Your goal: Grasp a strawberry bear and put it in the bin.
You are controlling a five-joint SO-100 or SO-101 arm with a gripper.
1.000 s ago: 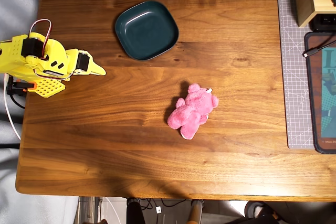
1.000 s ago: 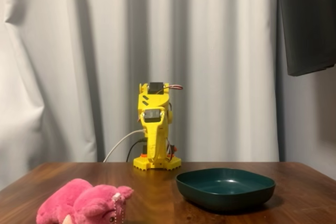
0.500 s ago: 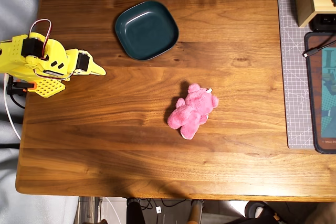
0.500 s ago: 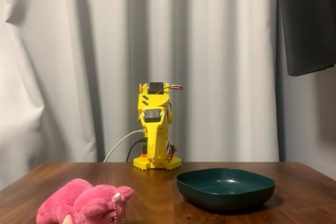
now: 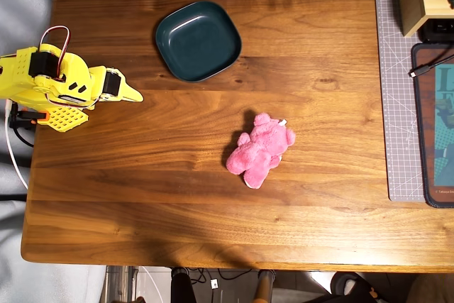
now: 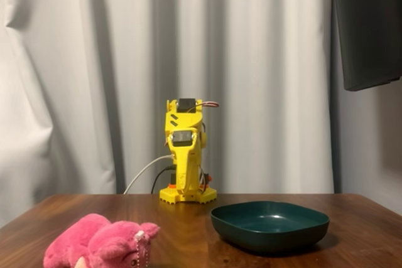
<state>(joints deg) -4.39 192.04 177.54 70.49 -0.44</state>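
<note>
I see the pink strawberry bear (image 5: 259,150) lying on the brown desk (image 5: 177,211), near the middle in the overhead view. The dark bin (image 5: 198,40) sits apart from it, farther up and to the left, with nothing inside. My yellow claw (image 5: 128,93) is at the left edge, folded up, pinched shut and holding nothing, well away from both.

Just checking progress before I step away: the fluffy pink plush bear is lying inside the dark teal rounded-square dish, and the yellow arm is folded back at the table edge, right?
Not quite. The fluffy pink plush bear lies on the bare wooden table, apart from the empty dark teal rounded-square dish, as the overhead view shows. The yellow arm is folded back at the table edge.
</note>
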